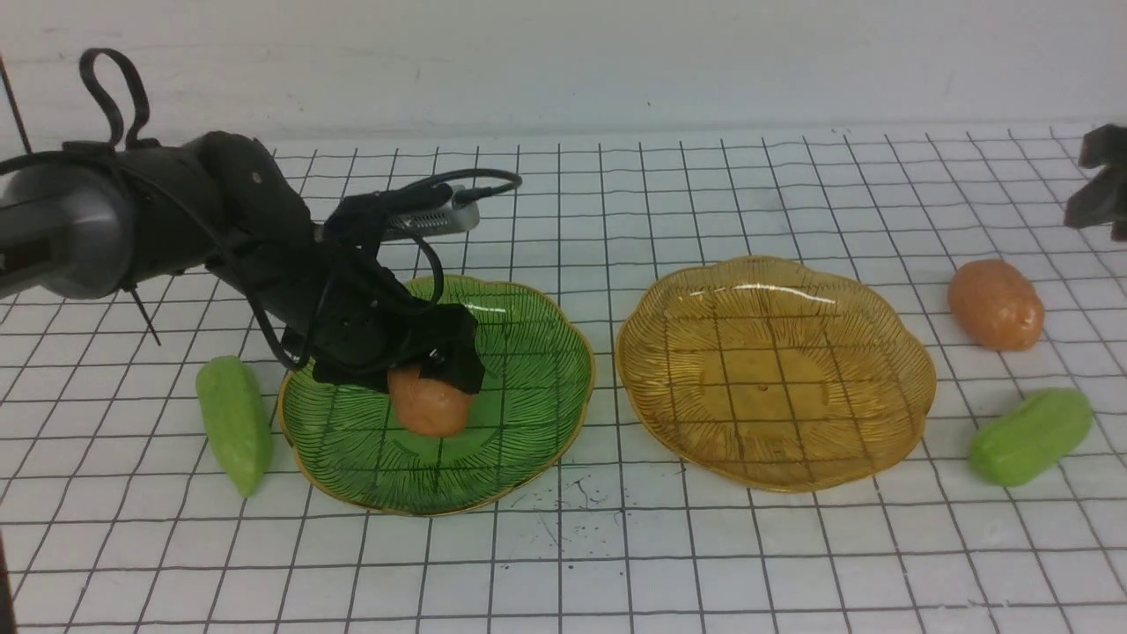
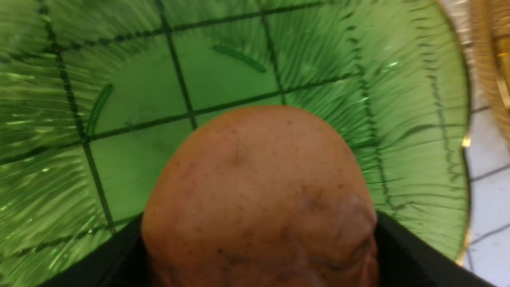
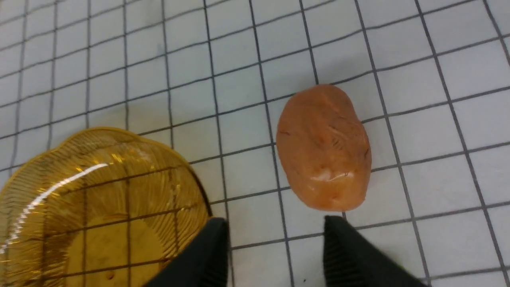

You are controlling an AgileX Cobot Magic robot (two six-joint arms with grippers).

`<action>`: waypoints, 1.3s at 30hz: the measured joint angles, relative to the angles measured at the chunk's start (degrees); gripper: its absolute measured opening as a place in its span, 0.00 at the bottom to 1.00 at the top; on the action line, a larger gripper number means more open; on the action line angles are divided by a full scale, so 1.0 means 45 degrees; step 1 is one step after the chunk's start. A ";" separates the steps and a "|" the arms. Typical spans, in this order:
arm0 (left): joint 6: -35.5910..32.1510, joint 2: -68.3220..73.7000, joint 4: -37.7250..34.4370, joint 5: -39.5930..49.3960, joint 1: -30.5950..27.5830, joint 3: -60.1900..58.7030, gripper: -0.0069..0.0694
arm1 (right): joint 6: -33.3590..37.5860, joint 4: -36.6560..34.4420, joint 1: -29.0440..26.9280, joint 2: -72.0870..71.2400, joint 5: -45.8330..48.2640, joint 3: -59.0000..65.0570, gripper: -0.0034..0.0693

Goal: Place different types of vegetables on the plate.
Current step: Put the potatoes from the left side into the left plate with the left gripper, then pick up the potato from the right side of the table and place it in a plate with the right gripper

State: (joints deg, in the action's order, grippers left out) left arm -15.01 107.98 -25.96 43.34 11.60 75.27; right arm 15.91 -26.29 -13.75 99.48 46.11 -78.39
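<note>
Progress is early: left gripper grips one potato over the green plate; right gripper gapes by second potato; left cucumber, right cucumber unplated.

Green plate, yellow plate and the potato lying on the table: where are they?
Green plate point(image 1: 546, 387): front view, ribbed wall on its right side.
Yellow plate point(image 1: 775, 379): front view, its bare middle.
Potato on the table point(image 1: 996, 304): front view, the middle of it.

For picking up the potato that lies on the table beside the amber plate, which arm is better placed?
Right. The right gripper stands open and empty close to that potato; the left gripper grips the other potato over the green plate.
</note>
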 joint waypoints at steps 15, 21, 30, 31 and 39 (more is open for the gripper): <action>0.0205 0.0122 0.1671 0.1414 0.0000 0.0940 0.99 | 0.0506 0.0589 0.0869 0.5027 -0.1662 -0.2990 1.00; 0.0534 -0.0173 0.3466 0.3584 0.0000 0.2551 0.78 | -0.0005 0.1417 0.0988 0.5676 -0.1140 -0.3420 0.87; 0.1204 -0.2044 0.5960 0.5337 -0.0135 0.3260 0.12 | -0.1057 0.2670 0.0988 0.5200 0.0547 -0.3533 0.74; 0.1493 -0.2507 0.6190 0.5593 -0.0422 0.3260 0.09 | -0.1068 0.2307 0.0988 0.4747 0.0990 -0.3520 0.74; 0.2387 -0.3790 0.5515 0.5262 -0.2162 0.2354 0.08 | 0.0585 -0.2987 0.2940 0.1660 0.2526 -0.3545 0.74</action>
State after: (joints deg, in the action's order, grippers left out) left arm -4.27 90.92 -1.14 67.02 1.87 85.86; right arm 18.55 -39.73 -0.52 106.95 57.47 -94.34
